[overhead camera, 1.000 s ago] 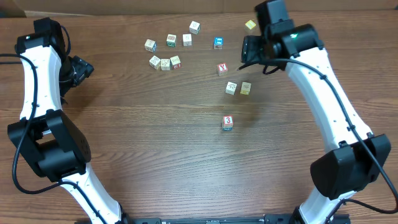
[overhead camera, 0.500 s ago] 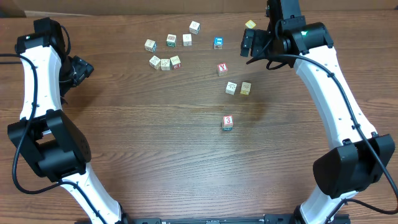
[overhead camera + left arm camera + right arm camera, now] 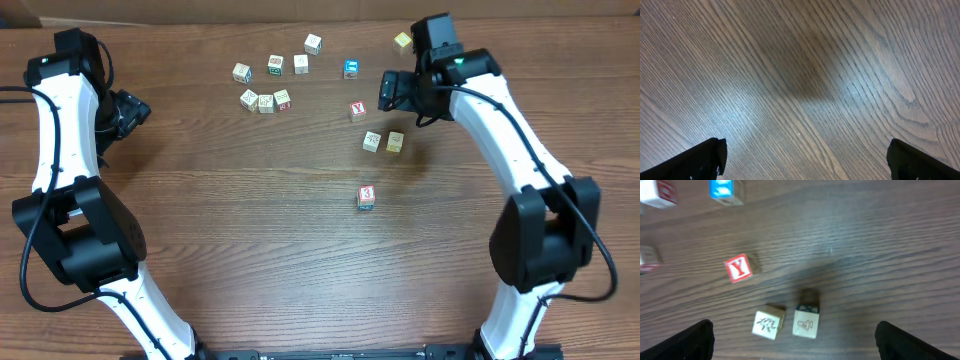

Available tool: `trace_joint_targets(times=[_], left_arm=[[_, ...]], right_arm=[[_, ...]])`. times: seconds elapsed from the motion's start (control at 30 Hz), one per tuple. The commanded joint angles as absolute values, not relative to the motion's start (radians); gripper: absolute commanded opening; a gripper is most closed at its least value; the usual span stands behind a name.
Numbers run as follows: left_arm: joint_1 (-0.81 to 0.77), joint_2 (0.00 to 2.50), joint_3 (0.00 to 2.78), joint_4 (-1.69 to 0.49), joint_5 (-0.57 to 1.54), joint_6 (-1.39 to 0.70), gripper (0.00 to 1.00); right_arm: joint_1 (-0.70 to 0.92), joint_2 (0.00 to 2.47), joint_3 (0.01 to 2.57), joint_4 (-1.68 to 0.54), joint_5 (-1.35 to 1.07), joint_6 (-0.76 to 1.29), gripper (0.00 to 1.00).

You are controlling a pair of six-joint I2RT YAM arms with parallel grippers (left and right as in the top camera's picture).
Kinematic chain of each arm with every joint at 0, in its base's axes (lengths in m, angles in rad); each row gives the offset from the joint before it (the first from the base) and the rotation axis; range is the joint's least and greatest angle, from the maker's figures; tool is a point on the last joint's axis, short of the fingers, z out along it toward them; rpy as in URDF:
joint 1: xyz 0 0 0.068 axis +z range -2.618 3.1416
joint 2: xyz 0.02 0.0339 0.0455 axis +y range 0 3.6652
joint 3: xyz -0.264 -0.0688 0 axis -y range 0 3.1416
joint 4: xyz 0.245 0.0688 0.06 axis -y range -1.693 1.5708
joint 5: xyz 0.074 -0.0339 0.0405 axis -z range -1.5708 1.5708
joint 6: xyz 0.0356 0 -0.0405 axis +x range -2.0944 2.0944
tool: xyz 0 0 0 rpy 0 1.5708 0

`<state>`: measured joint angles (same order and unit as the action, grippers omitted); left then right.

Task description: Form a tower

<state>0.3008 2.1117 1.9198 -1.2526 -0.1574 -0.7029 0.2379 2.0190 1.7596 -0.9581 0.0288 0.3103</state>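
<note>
Two arms are reaching over the wooden table [image 3: 250, 260], and you are holding both sets of jaws wide with nothing between them. The left gripper [image 3: 128, 112] is hanging over bare wood. The right gripper [image 3: 390, 90] is hovering with a Y cube [image 3: 737, 268] and two pale cubes [image 3: 769, 322] just ahead of its fingertips. The tower [image 3: 366, 197] is standing well behind that hand, toward its arm's base.

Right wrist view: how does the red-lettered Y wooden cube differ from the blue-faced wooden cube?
The red-lettered Y wooden cube shows a red letter on white; the blue-faced wooden cube shows white marks on blue. The Y cube is wholly visible; the blue one is cropped at the top. Both lie singly.
</note>
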Motion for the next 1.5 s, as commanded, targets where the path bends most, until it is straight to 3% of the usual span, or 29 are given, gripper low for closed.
trace_joint_targets(times=[0.0,1.47], left_arm=[[0.295,2.115,1.933,-1.251,-0.160,-0.695,1.00],[0.295,2.115,1.933,-1.251,-0.160,-0.695,1.00]], right_arm=[[0.238,2.072,1.753,-0.942,0.023,0.314,1.00],[0.238,2.169,1.604,-0.828,0.051,0.313,1.00]])
